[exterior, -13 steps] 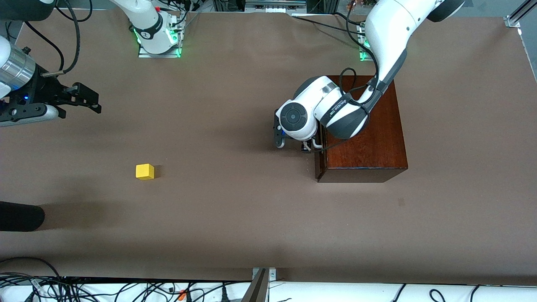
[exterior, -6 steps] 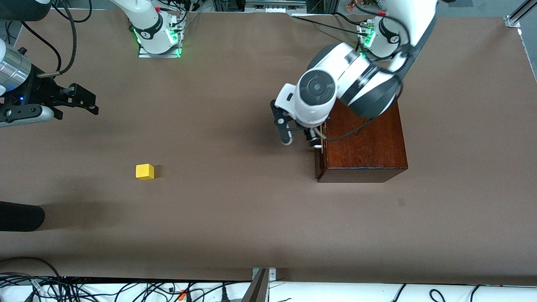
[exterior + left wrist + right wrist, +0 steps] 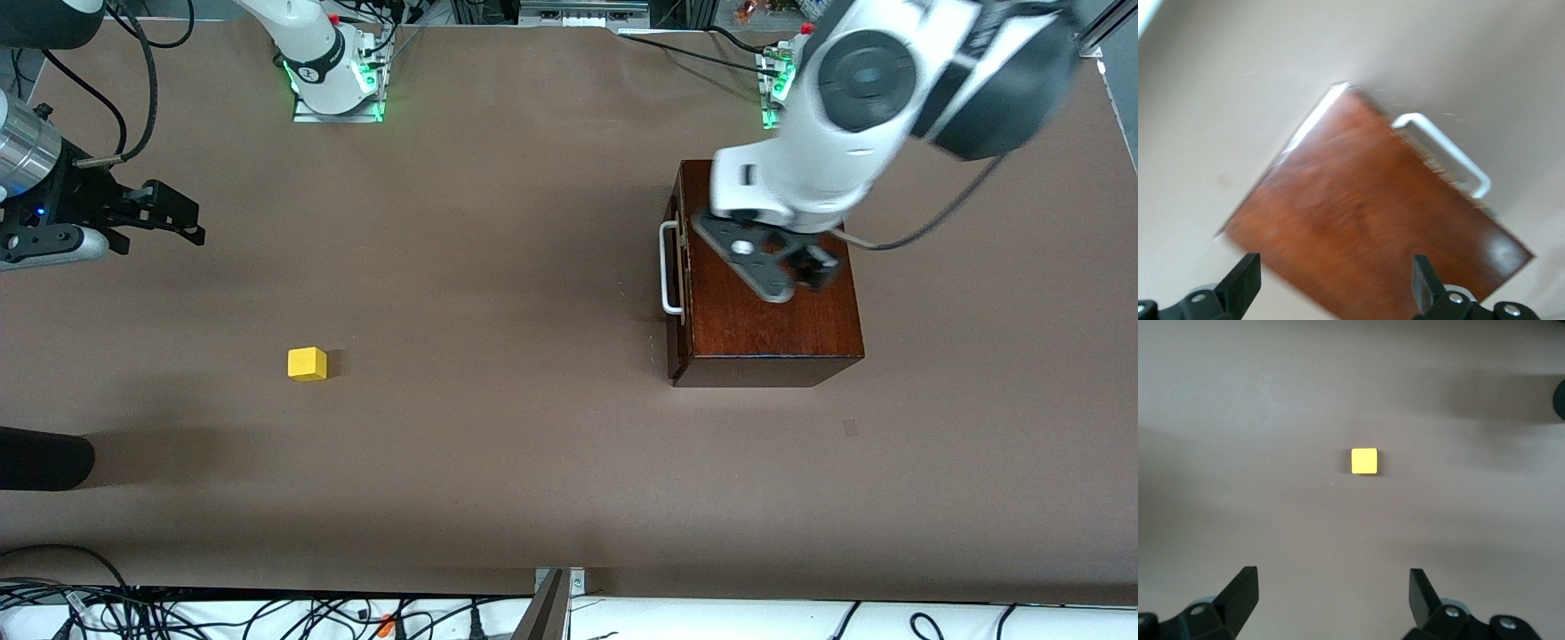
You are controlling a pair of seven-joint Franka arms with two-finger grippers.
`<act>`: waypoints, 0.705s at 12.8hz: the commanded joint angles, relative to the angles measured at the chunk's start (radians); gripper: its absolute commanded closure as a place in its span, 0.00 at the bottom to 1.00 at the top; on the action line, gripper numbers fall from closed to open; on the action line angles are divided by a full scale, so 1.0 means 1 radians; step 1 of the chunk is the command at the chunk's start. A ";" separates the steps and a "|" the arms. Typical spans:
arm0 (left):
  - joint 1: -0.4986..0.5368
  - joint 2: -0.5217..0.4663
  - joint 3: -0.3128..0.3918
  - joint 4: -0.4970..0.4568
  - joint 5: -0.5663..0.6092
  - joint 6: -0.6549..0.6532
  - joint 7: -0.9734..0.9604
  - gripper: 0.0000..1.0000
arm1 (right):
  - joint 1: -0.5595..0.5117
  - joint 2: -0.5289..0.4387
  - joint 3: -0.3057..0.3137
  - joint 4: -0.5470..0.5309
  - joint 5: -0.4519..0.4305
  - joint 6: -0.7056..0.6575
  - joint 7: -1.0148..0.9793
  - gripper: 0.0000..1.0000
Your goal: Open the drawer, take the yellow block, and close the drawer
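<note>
Two grippers inspected, both mine; my left gripper (image 3: 782,267) hangs over the top of the wooden box (image 3: 773,311), fingers (image 3: 1245,280) spread wide, holding nothing; my right gripper (image 3: 182,222) waits over bare table (image 3: 498,444) at the right arm's end, likewise wide open and empty; the drawer (image 3: 677,267) sits flush in the box, its white handle (image 3: 667,267) untouched; the yellow block (image 3: 307,364) lies on the open table, well apart from the box, not inside it. Risk noted: approaching from above, my fingers could strike the box top and miss the handle.
</note>
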State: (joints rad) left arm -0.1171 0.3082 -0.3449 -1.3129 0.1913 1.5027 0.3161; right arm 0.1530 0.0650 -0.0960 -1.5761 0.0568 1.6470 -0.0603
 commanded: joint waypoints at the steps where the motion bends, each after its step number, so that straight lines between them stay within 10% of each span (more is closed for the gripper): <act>1: 0.011 -0.136 0.140 -0.130 -0.073 0.060 -0.043 0.00 | -0.010 0.012 0.006 0.028 -0.014 -0.016 0.013 0.00; 9: 0.011 -0.339 0.386 -0.380 -0.159 0.142 -0.376 0.00 | -0.004 0.010 0.009 0.030 -0.011 -0.019 0.013 0.00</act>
State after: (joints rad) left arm -0.1025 0.0203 0.0358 -1.6199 0.0578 1.6129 -0.0042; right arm 0.1510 0.0663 -0.0938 -1.5755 0.0567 1.6468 -0.0602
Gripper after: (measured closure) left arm 0.000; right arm 0.000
